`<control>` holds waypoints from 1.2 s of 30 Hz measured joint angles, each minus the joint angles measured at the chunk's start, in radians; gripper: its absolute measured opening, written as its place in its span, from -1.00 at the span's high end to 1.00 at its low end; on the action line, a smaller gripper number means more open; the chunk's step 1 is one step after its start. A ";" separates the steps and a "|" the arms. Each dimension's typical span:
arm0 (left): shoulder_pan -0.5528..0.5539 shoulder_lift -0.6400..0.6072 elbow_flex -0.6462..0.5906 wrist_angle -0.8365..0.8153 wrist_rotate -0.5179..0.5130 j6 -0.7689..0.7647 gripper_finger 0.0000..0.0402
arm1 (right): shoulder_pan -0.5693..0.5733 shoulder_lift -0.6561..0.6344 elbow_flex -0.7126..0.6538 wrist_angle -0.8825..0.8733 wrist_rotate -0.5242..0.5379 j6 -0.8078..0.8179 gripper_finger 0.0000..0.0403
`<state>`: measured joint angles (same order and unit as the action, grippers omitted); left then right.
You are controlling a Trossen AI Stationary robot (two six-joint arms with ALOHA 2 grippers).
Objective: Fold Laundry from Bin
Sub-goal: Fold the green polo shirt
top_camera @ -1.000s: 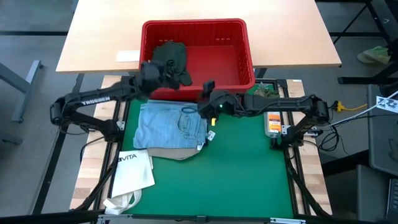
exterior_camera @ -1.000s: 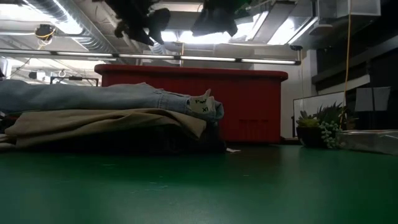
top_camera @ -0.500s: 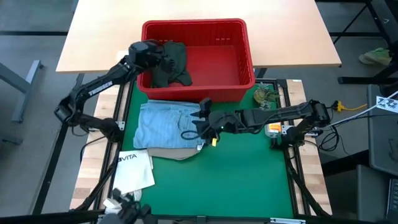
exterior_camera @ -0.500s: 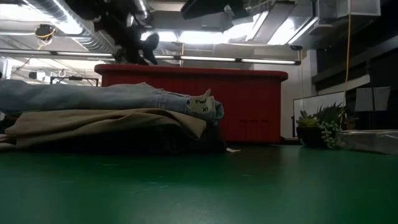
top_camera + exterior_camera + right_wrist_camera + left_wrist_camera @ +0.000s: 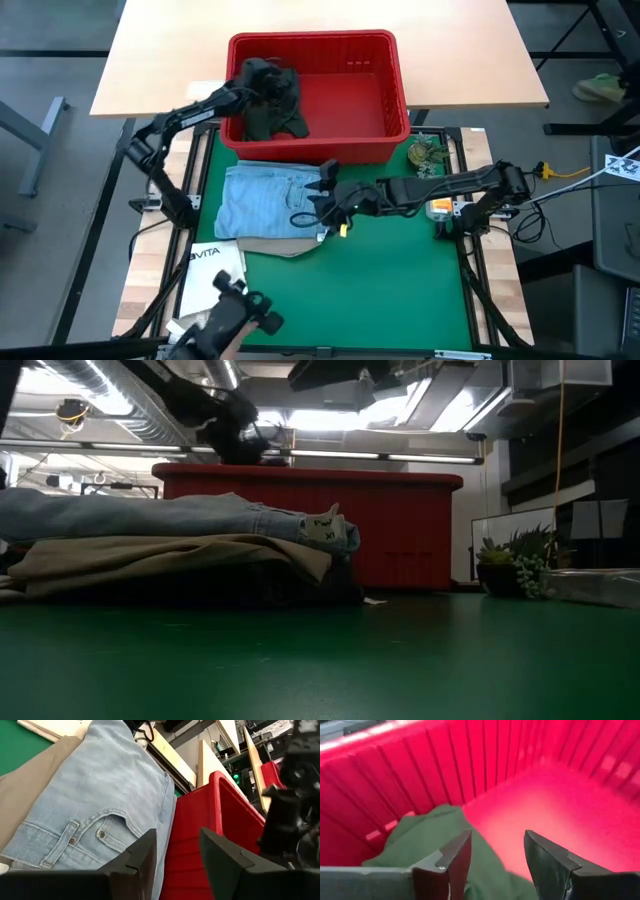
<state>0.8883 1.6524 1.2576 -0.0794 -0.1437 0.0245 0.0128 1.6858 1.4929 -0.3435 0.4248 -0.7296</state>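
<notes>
While left gripper (image 5: 495, 865) is hovering inside bin (image 5: 385, 80), fingers apart and gripping nothing, dark green piece (image 5: 427, 840) is lying just beneath it in bin's left part. Right gripper (image 5: 322, 192) is hanging in front of bin over light jeans (image 5: 262, 200), fingers parted, empty. Jeans are resting on khaki trousers (image 5: 285, 246), touching bin's front wall. Tote (image 5: 215, 272) is lying farther from bin.

Khaki trousers (image 5: 285, 246) mostly lying hidden under light blue jeans (image 5: 272, 200). Dark green piece (image 5: 430, 845) running off left wrist view's edge. White tote bag (image 5: 215, 275) partly cut off.
</notes>
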 joint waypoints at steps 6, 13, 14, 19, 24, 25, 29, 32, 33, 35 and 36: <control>0.000 0.125 0.147 -0.219 -0.047 0.236 0.12 | 0.000 0.014 0.001 0.001 0.000 0.000 0.27; 0.001 0.177 0.182 -0.360 -0.117 0.311 0.12 | 0.000 0.057 0.001 -0.004 0.001 0.000 0.27; 0.005 0.185 0.182 -0.366 -0.117 0.311 0.12 | 0.000 0.062 0.001 -0.006 0.000 0.000 0.27; 0.018 0.232 0.182 -0.368 -0.117 0.311 0.12 | 0.000 0.076 0.000 -0.013 0.000 -0.001 0.27; 0.033 0.287 0.181 -0.366 -0.125 0.315 0.12 | 0.000 0.076 0.000 -0.011 0.000 0.000 0.27; 0.037 0.297 0.181 -0.365 -0.125 0.319 0.12 | 0.000 0.076 0.000 -0.012 0.000 0.000 0.27; 0.053 0.343 0.181 -0.362 -0.125 0.319 0.12 | 0.000 0.076 0.000 -0.013 0.000 -0.001 0.27; 0.064 0.360 0.181 -0.358 -0.123 0.325 0.12 | 0.000 0.076 0.000 -0.013 0.000 0.000 0.27; 0.067 0.365 0.181 -0.358 -0.123 0.330 0.12 | 0.000 0.076 0.000 -0.013 0.000 0.000 0.27; 0.072 0.372 0.181 -0.357 -0.120 0.353 0.12 | 0.000 0.076 0.000 -0.014 0.000 -0.001 0.27; 0.075 0.373 0.181 -0.356 -0.120 0.364 0.12 | 0.000 0.076 0.000 -0.014 0.000 -0.001 0.27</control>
<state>0.9631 2.0251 1.4384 -0.4357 -0.2633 0.3888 0.0132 1.7622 1.4925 -0.3573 0.4252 -0.7303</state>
